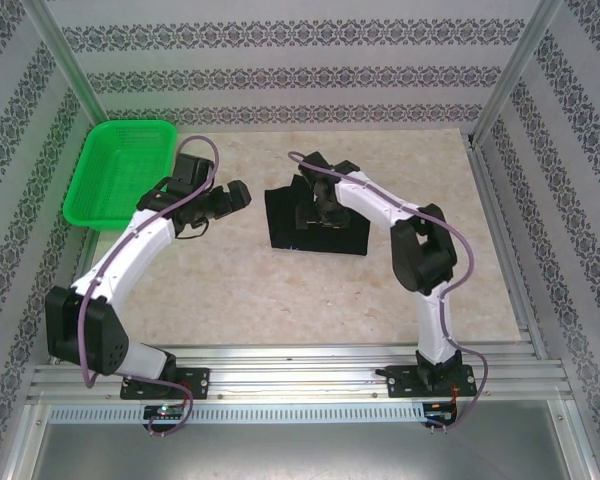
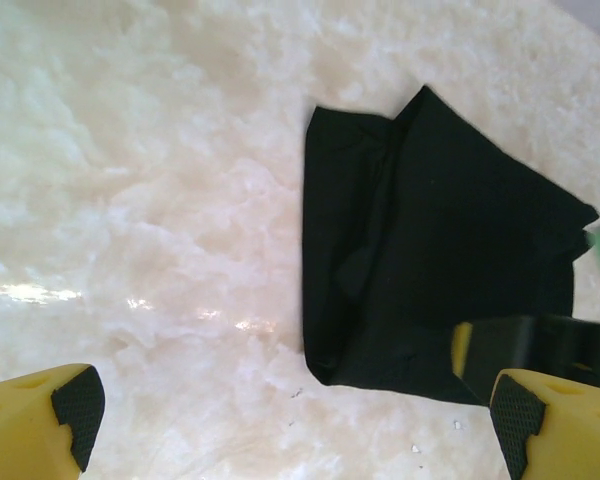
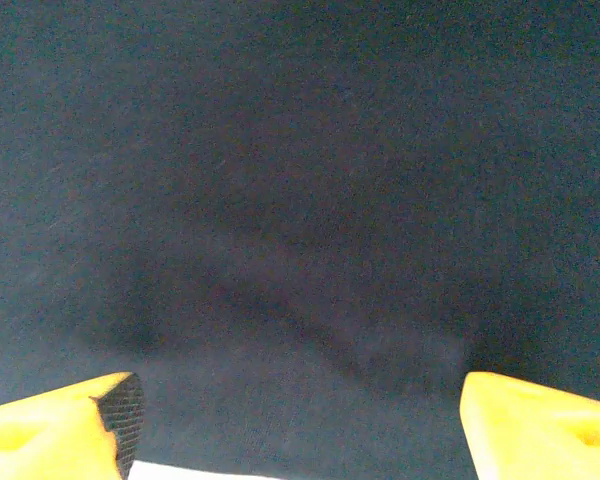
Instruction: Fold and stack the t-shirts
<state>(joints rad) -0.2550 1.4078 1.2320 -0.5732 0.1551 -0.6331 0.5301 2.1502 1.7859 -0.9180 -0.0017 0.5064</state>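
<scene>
Top view: black t-shirt (image 1: 315, 232) lay folded on the table (image 1: 280, 300), beneath my right tool (image 1: 325, 212) and beside my left tool (image 1: 238, 195). Left wrist: tool spread, empty, t-shirt ahead. Right wrist: tool spread over the t-shirt. Judged soft, light, limp; pinch a folded edge.

**A:** How many heaps of cloth lie on the desk (image 1: 280, 300)?
**B:** One black t-shirt bundle (image 1: 285, 228), just toward twelve o'clock from the desk's middle. I cannot tell whether it is a single shirt or several stacked.
**A:** Baskets?
**B:** One green basket (image 1: 125, 165), at ten o'clock.
**A:** Arms?
**B:** Two: the left arm (image 1: 130, 250) at seven o'clock and the right arm (image 1: 380, 205) at four o'clock.
**A:** Pincers?
**B:** Two, one per arm: the left pincer (image 2: 292, 415) and the right pincer (image 3: 300, 420).
**A:** Fingers?
**B:** Two yellow fingers (image 2: 40, 425) on each pincer, four in all.
**A:** Desks?
**B:** One.
</scene>
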